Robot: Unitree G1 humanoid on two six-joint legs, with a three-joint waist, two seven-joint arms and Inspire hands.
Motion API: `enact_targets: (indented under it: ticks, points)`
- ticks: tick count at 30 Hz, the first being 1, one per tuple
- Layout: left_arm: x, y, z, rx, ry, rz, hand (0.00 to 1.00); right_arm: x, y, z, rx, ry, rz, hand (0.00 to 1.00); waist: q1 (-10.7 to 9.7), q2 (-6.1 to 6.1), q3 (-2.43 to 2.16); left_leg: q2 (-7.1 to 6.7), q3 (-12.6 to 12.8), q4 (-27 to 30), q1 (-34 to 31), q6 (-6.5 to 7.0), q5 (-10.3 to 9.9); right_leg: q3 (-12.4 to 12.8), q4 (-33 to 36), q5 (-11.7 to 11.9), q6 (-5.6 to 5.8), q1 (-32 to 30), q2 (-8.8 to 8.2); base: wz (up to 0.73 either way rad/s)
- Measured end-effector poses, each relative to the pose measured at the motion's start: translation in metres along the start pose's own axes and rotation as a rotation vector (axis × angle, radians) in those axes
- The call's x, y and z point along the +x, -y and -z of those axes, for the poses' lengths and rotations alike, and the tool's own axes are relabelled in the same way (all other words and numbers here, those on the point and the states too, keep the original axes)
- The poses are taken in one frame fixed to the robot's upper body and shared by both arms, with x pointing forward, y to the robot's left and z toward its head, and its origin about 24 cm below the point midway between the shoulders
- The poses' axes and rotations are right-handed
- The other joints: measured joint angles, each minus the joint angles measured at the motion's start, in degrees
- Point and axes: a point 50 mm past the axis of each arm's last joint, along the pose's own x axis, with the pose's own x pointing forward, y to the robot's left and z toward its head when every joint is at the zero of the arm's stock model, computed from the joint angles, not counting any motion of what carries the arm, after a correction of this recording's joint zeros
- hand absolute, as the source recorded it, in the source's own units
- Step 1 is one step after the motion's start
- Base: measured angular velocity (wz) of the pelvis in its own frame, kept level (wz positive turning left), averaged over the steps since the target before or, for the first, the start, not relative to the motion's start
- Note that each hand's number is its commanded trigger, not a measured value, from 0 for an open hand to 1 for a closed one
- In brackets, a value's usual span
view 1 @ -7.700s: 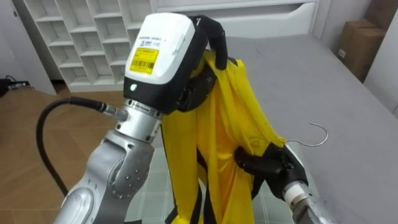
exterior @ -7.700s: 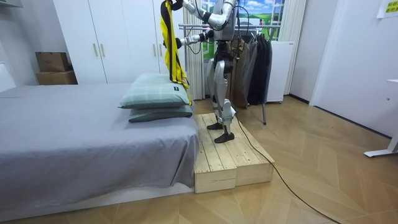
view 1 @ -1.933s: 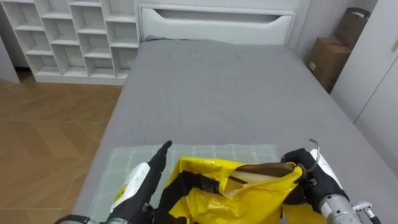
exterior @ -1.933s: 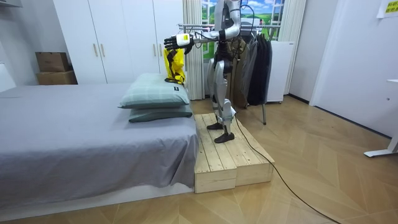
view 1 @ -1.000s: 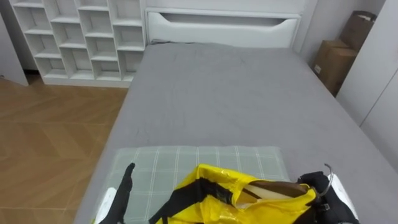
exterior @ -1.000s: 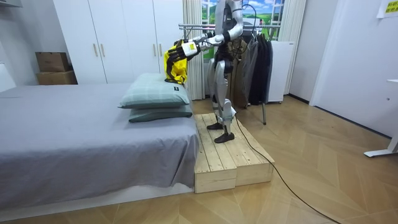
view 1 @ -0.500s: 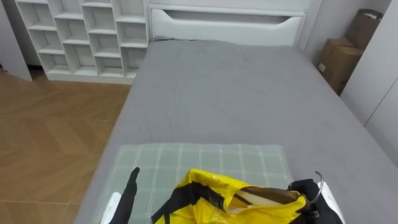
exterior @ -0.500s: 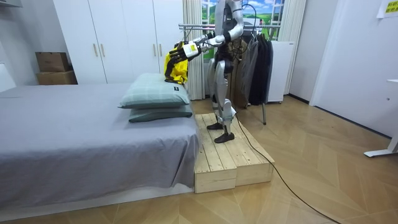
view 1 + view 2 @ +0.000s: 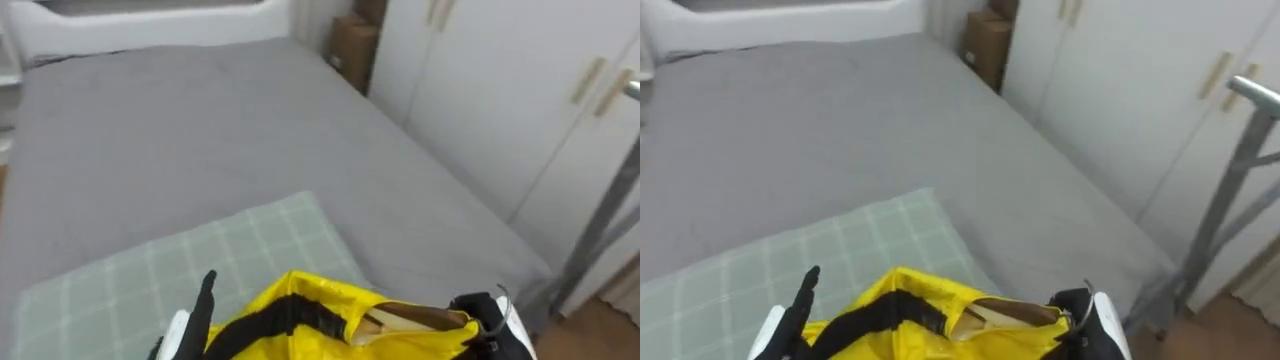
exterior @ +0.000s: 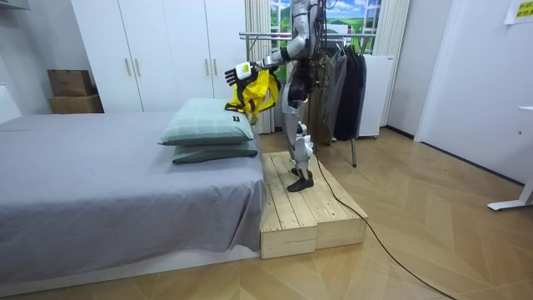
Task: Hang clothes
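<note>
A yellow garment with black trim hangs bunched on a wooden hanger at the bottom of the eye views. My right hand is curled round the hanger just below its metal hook. On the garment's left side my left hand stands with straight fingers, holding nothing. In the room view I stand on a wooden platform between the bed and the clothes rack, with the garment held out at waist height and my left hand beside it.
Under the garment lies a green checked pillow on the grey bed. White wardrobe doors and a cardboard box stand to the right. The rack's metal pole rises at the right edge; dark clothes hang on the rack.
The eye views have swung right, from the shelves to the wardrobe. In the room view my body turns toward the rack, carrying the garment to the room view's right. My left hand has opened; my right hand stays shut.
</note>
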Motion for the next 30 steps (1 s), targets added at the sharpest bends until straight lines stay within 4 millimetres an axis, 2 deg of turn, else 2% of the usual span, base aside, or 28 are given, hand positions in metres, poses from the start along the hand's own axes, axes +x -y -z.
enact_targets:
  ticks: [1, 3, 4, 5, 6, 7, 8, 9, 10, 11, 12, 13, 14, 15, 16, 17, 18, 19, 20, 21, 23, 26, 30]
  points:
    - [0.003, 0.002, -0.001, 0.0, 0.0, 0.011, 0.0, 0.001, 0.0, -0.002, -0.001, 0.008, 0.001, 1.0, -0.81, 0.09, 0.25, 0.89, 0.69, 2.02, -0.19, -0.1, -0.32, 0.1, -1.35, 0.0, -1.35, -0.19, 0.48, -0.69]
    - [0.005, 0.004, -0.003, 0.0, 0.007, 0.022, 0.0, 0.001, 0.0, -0.003, -0.001, 0.009, 0.003, 1.0, -1.13, 0.37, 0.18, 2.29, -1.05, 4.27, -0.64, -0.68, -0.82, 1.32, -2.43, 0.54, -2.17, -1.01, 1.99, -0.54]
    - [0.007, 0.004, -0.005, 0.001, 0.013, 0.022, 0.0, 0.002, -0.001, -0.004, 0.001, 0.014, 0.0, 1.0, -1.37, 0.43, 0.2, 3.54, -2.35, 6.12, -1.06, -1.14, -1.29, 1.87, -2.45, 0.62, -2.74, -1.22, 2.92, -0.46]
    - [0.007, 0.005, -0.006, -0.002, 0.014, 0.022, 0.0, 0.003, 0.0, -0.007, -0.005, 0.023, -0.003, 1.0, -1.89, 0.43, 0.14, 4.72, -3.24, 8.35, -1.5, -1.4, -1.77, 2.18, -2.11, 0.27, -3.35, -1.46, 3.46, -0.43]
    - [0.007, 0.004, -0.006, -0.001, 0.014, 0.02, 0.0, 0.004, 0.0, -0.009, -0.012, 0.033, -0.003, 1.0, -1.97, 0.41, 0.07, 5.19, -4.02, 9.54, -2.0, -1.46, -1.91, 2.48, -1.86, 0.03, -3.74, -1.76, 3.64, -0.46]
    - [0.008, 0.003, -0.005, -0.003, 0.013, 0.012, 0.0, 0.007, 0.001, -0.015, -0.031, 0.058, -0.002, 1.0, -1.96, 0.39, 0.05, 5.95, -6.16, 12.21, -2.98, -1.45, -1.91, 3.64, -0.96, -0.49, -4.41, -2.54, 3.91, -0.57]
    - [0.007, 0.002, -0.005, -0.004, 0.011, 0.009, 0.0, 0.009, 0.003, -0.021, -0.052, 0.08, 0.004, 1.0, -2.13, 0.67, -0.02, 6.62, -9.48, 15.16, -3.84, -1.44, -1.9, 5.49, -0.26, -0.86, -4.97, -2.95, 4.62, -0.66]
    - [0.007, 0.002, -0.004, -0.004, 0.007, 0.007, 0.0, 0.01, 0.003, -0.023, -0.059, 0.089, 0.006, 1.0, -2.08, 0.91, -0.08, 6.86, -11.38, 16.77, -4.21, -1.43, -1.88, 6.37, -0.15, -1.0, -5.2, -2.84, 5.16, -0.73]
    - [0.004, 0.002, -0.001, -0.004, -0.004, 0.001, 0.0, 0.01, 0.004, -0.026, -0.066, 0.103, 0.009, 1.0, -2.15, 1.52, -0.43, 7.38, -16.2, 20.21, -5.4, -1.01, -1.49, 8.2, -0.16, -1.12, -5.6, -2.1, 6.23, -0.81]
    - [0.002, 0.003, 0.002, -0.006, -0.013, -0.003, 0.0, 0.01, 0.004, -0.028, -0.066, 0.114, 0.011, 1.0, -1.48, 1.59, -0.48, 5.56, -22.7, 20.76, -6.53, -0.19, -1.26, 11.55, -0.22, -1.3, -5.64, -1.54, 6.93, -0.91]
    - [0.001, 0.006, 0.002, -0.009, -0.014, 0.0, 0.0, 0.01, 0.005, -0.029, -0.064, 0.119, 0.013, 1.0, -0.89, 1.57, -0.66, 3.97, -26.53, 19.15, -6.69, 0.04, -1.63, 13.24, -0.33, -1.28, -5.66, -1.51, 7.01, -1.19]
    - [0.0, 0.01, 0.0, -0.016, -0.009, 0.007, 0.0, 0.01, 0.006, -0.033, -0.064, 0.135, 0.017, 1.0, 0.11, 1.5, -0.62, 0.68, -32.07, 15.29, -7.26, -0.3, -1.7, 16.58, -0.62, -0.86, -5.67, -1.62, 7.17, -1.45]
    - [0.0, 0.014, -0.002, -0.034, -0.006, 0.006, 0.0, 0.01, 0.006, -0.037, -0.065, 0.154, 0.016, 1.0, 1.28, 1.55, -0.65, -1.64, -36.3, 11.62, -8.13, -0.58, -1.53, 19.95, -0.7, -0.58, -5.5, -1.94, 7.56, -1.48]
    - [-0.001, 0.016, -0.002, -0.042, -0.005, 0.003, 0.0, 0.01, 0.005, -0.039, -0.07, 0.164, 0.012, 1.0, 1.88, 1.52, -0.63, -2.69, -38.22, 9.93, -8.47, -1.16, -1.16, 21.78, -0.77, -0.37, -5.48, -2.0, 7.95, -1.55]
    - [-0.002, 0.018, -0.003, -0.057, -0.007, -0.002, 0.0, 0.009, 0.002, -0.041, -0.084, 0.173, 0.004, 1.0, 2.41, 1.88, -0.86, -3.7, -41.55, 6.56, -9.21, -1.7, -0.24, 25.02, -1.3, 0.21, -5.37, -1.94, 8.91, -1.55]
    - [-0.002, 0.021, -0.003, -0.066, -0.009, -0.006, 0.0, 0.009, 0.0, -0.042, -0.103, 0.18, -0.003, 1.0, 2.78, 2.48, -1.2, -4.47, -44.85, 3.88, -9.96, -1.69, 1.34, 27.7, -1.4, 0.63, -5.28, -2.05, 9.76, -1.52]
    - [-0.003, 0.021, -0.003, -0.076, -0.011, -0.009, 0.0, 0.009, 0.0, -0.043, -0.113, 0.184, -0.005, 1.0, 2.92, 2.9, -1.29, -4.58, -46.06, 3.07, -10.41, -1.9, 2.57, 28.3, -1.41, 0.78, -5.28, -2.03, 10.0, -1.29]
    - [-0.002, 0.022, -0.003, -0.078, -0.01, -0.011, 0.0, 0.009, -0.002, -0.043, -0.126, 0.188, -0.008, 1.0, 2.32, 3.6, -1.6, -4.92, -47.73, 2.55, -10.94, -2.37, 6.5, 30.11, -1.33, 0.72, -4.95, -2.06, 10.87, -0.91]
    - [-0.002, 0.02, -0.004, -0.074, -0.005, -0.013, 0.0, 0.008, -0.003, -0.043, -0.129, 0.183, -0.009, 1.0, 1.26, 3.2, -1.87, -5.23, -47.2, 2.18, -9.97, -1.95, 6.97, 31.53, -1.32, 0.42, -4.41, -1.89, 11.02, -0.69]
    - [-0.001, 0.019, -0.005, -0.072, 0.001, -0.014, 0.0, 0.008, -0.003, -0.044, -0.133, 0.188, -0.007, 1.0, 0.41, 3.08, -2.01, -5.35, -46.71, 1.39, -9.43, -1.92, 6.99, 31.89, -1.43, 0.28, -4.13, -1.91, 10.86, -0.43]
    - [0.002, 0.019, -0.01, -0.065, 0.023, -0.007, 0.0, 0.008, 0.003, -0.054, -0.137, 0.234, 0.012, 1.0, -1.16, 1.51, -1.09, -6.03, -44.49, -0.55, -8.25, -1.42, 6.92, 33.45, -2.3, 0.42, -3.24, -2.03, 10.64, -0.37]
    - [0.0, 0.025, -0.011, -0.05, 0.03, 0.028, 0.0, 0.006, 0.008, -0.067, -0.127, 0.289, 0.032, 1.0, -2.72, 1.53, -1.1, -5.99, -42.44, -1.1, -7.79, -0.29, 5.86, 35.13, -4.36, 1.07, -2.48, -1.64, 11.09, -0.37]
    - [0.0, 0.027, -0.01, -0.049, 0.029, 0.051, 0.0, 0.003, 0.008, -0.065, -0.111, 0.282, 0.029, 1.0, -4.47, 1.77, -1.01, -5.81, -39.92, -1.2, -6.26, 0.53, 4.38, 35.95, -4.96, 1.42, -1.91, -0.75, 11.11, -0.37]
